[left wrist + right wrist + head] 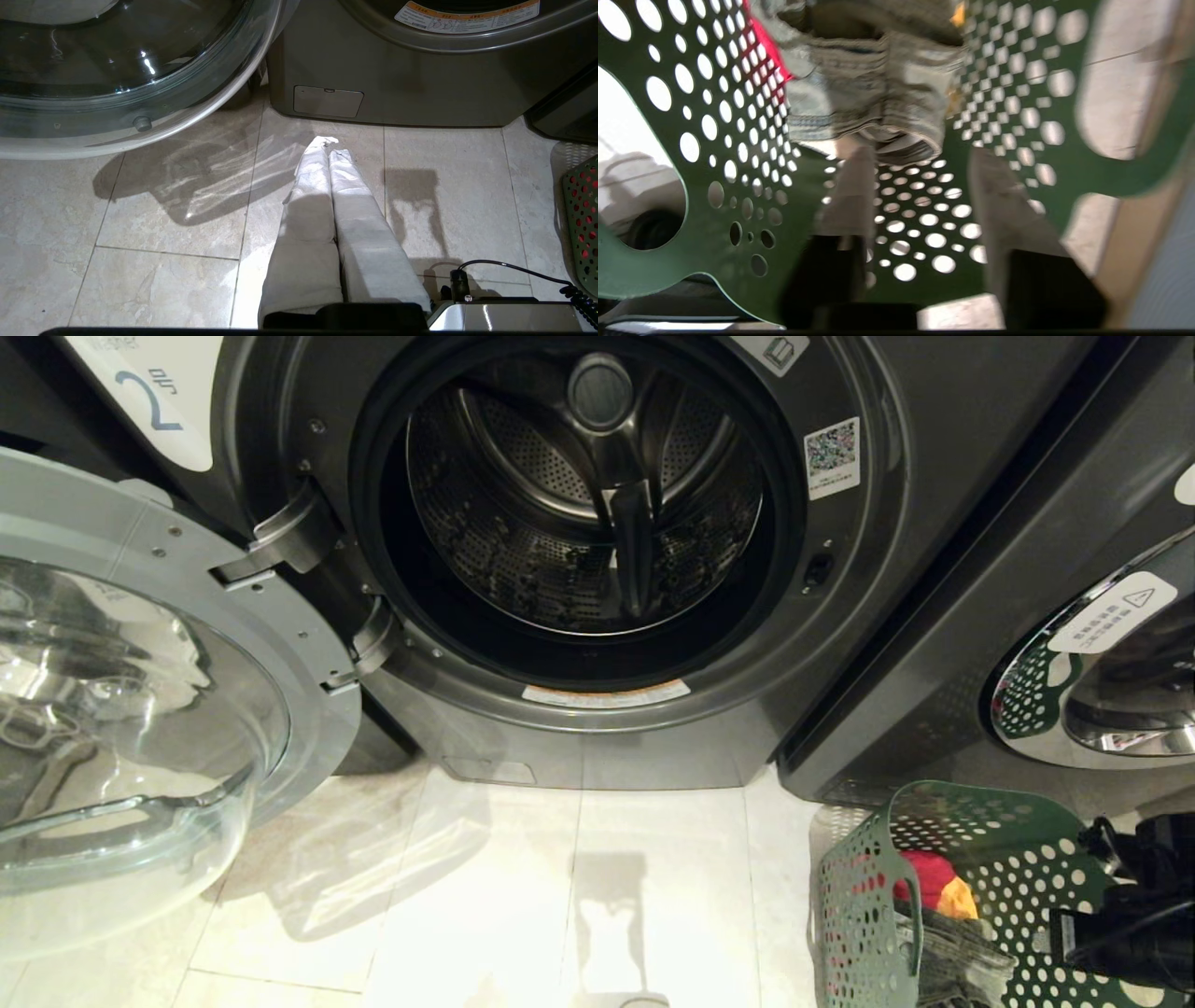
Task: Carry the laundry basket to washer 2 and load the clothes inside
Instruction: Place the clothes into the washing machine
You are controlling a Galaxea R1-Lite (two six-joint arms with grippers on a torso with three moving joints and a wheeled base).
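Washer 2 (840, 644) fills the head view, its numeral 2 label (154, 401) at upper left. Its glass door (140, 728) is swung open to the left and the steel drum (588, 513) holds nothing. The dark green laundry basket (864, 905) stands on the floor at lower right. In it lie the clothes: red (924, 877), orange-yellow (959, 901) and denim (962, 957). My right gripper (920, 154) is inside the basket, open, fingertips just short of the denim (873, 93), nothing between them. My left gripper (329, 149) hangs shut over the tiles before the washer's base.
Another dark grey washer with a chrome-rimmed door (1102, 681) stands right behind the basket. The open glass door takes up the left side of the tiled floor (560, 896). A black coiled cable (514, 268) runs near my left wrist.
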